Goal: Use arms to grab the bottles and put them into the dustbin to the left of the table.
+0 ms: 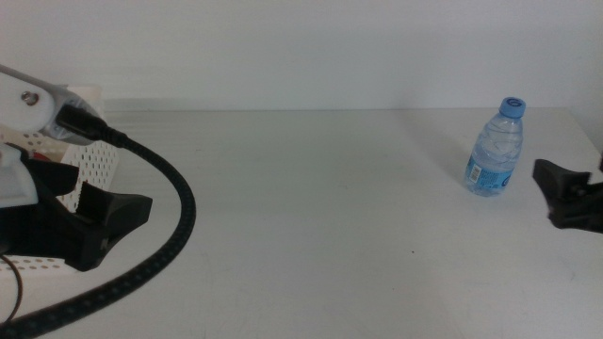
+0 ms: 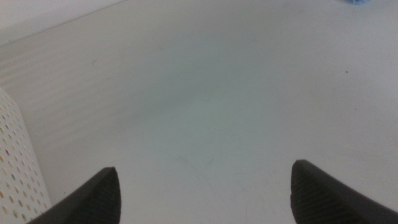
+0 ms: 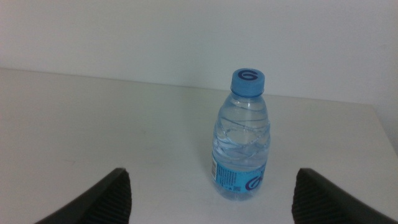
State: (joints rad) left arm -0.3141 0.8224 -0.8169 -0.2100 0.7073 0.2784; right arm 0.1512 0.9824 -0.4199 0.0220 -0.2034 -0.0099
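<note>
A small clear water bottle [image 1: 495,151] with a blue cap stands upright on the white table [image 1: 311,207], far right. My right gripper [image 1: 551,196] hangs just right of it, apart from it. In the right wrist view the bottle [image 3: 242,146] stands ahead of the open right gripper [image 3: 210,177], beyond its fingertips. The left gripper [image 1: 94,193] hovers at the table's left side, beside the white perforated dustbin [image 1: 94,162]. In the left wrist view the left gripper [image 2: 205,177] is open over bare tabletop, with the dustbin wall [image 2: 17,168] close to one jaw. No other bottles show.
A thick black cable [image 1: 174,226] loops from the left arm's white housing [image 1: 24,104] down across the table's front left. The table's far edge meets a plain white wall.
</note>
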